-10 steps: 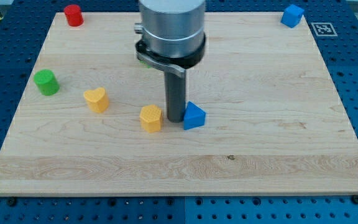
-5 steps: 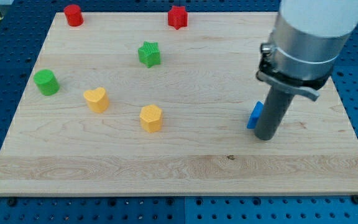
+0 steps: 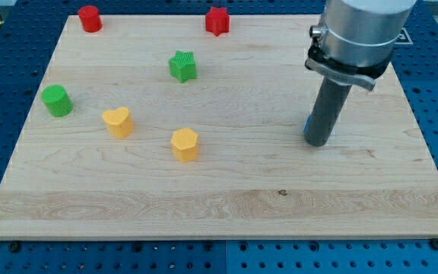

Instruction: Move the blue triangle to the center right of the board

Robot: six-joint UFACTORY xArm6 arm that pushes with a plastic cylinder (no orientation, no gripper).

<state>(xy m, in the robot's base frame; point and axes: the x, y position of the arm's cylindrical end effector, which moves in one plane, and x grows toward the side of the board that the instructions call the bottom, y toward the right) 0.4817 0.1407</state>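
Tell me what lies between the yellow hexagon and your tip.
Nothing: in the camera view, bare board runs from the yellow hexagon to my tip.

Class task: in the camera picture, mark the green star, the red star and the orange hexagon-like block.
green star (image 3: 182, 65), camera view, on its top face.
red star (image 3: 217, 20), camera view, on its top face.
orange hexagon-like block (image 3: 184, 142), camera view, on its top face.

My tip (image 3: 317, 143) sits right of centre on the board (image 3: 226, 202), rod hiding nearly all of the blue triangle (image 3: 307, 124); only a sliver shows at its left edge. Yellow hexagon block (image 3: 184, 144) well to the left.
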